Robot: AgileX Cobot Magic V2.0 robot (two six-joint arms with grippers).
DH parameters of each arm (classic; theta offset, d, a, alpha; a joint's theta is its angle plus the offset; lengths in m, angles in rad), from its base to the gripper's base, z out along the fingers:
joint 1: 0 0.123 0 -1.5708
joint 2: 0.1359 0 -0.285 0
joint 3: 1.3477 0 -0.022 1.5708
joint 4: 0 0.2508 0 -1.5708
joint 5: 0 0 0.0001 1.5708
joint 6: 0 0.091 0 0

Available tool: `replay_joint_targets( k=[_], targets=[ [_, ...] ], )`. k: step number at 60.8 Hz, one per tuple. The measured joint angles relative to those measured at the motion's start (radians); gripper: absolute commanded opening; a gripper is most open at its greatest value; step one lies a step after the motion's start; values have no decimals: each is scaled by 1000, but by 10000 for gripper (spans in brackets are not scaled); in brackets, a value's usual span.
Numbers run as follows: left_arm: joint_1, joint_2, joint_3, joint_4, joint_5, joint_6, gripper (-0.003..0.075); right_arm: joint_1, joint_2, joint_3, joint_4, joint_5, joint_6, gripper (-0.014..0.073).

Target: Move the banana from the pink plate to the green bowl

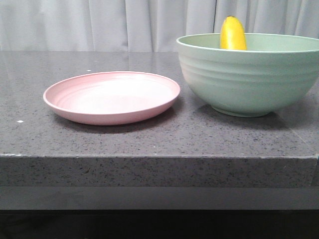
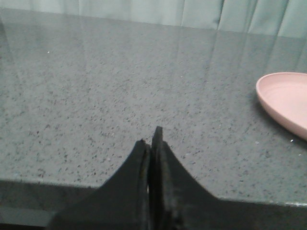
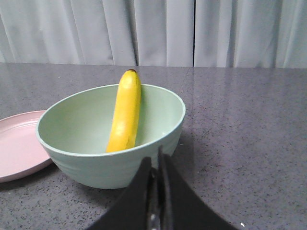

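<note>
banana [image 3: 125,112] leaning lengthwise up green bowl [image 1: 249,79] wall, dark tip topmost, both jaws pressed together, empty

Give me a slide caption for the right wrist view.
Banana leaning inside the green bowl, pink plate beside it, closed right pincer nearby.

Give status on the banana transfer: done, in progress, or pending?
Done: the banana leans inside the green bowl, its tip poking above the rim, and the pink plate is bare. In hand: nothing; the left tool and right tool are both shut on nothing, apart from the bowl and plate. Left: nothing visible.
</note>
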Motion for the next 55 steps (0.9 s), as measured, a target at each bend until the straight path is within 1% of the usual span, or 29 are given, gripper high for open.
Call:
replay_joint_targets(
  k=[5,13,55],
  targets=[
    [9,0,60,-4,-88,0,-20,0,0,0,0,0,0,-62],
    [11,0,63,-8,-141,0,-20,0,0,0,0,0,0,-62],
    [11,0,63,-10,-147,0,-20,0,0,0,0,0,0,-62]
  ],
)
